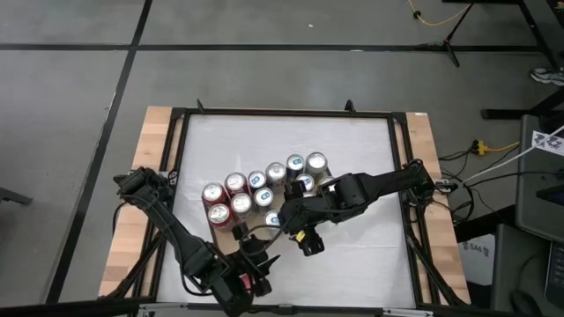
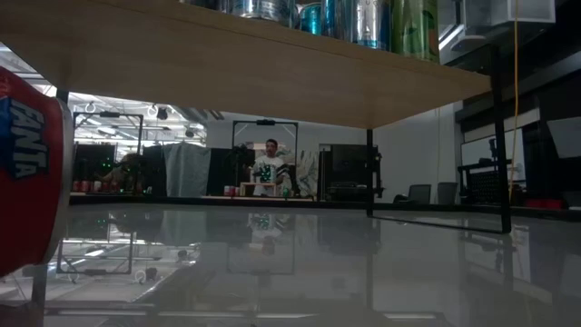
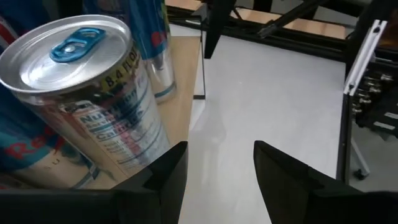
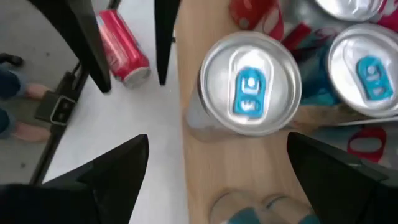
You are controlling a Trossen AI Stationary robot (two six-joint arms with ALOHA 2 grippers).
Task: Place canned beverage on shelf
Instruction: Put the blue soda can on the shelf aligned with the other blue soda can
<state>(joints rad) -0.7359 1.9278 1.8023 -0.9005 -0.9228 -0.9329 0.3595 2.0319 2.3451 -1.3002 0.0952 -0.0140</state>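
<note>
The shelf [image 1: 222, 233], a light wooden board [image 4: 249, 186], stands on the white table and carries several cans. A silver can with a blue tab [image 4: 249, 84] stands at the board's edge, and it is also in the left wrist view [image 3: 81, 93]. My right gripper [image 4: 217, 140] hangs open just above and short of that can. My left gripper [image 3: 221, 146] is open beside the same can with only white table between its fingers, near the table's front edge [image 1: 262, 257]. A red can [image 4: 121, 46] lies on its side on the table in front of it.
More cans [image 1: 256, 185] fill the shelf's middle. The red can [image 2: 27, 173] lies close to the low camera. The shelf's underside [image 2: 272, 73] and black legs [image 2: 504, 136] span the table. A person [image 2: 270, 163] stands far off in the room.
</note>
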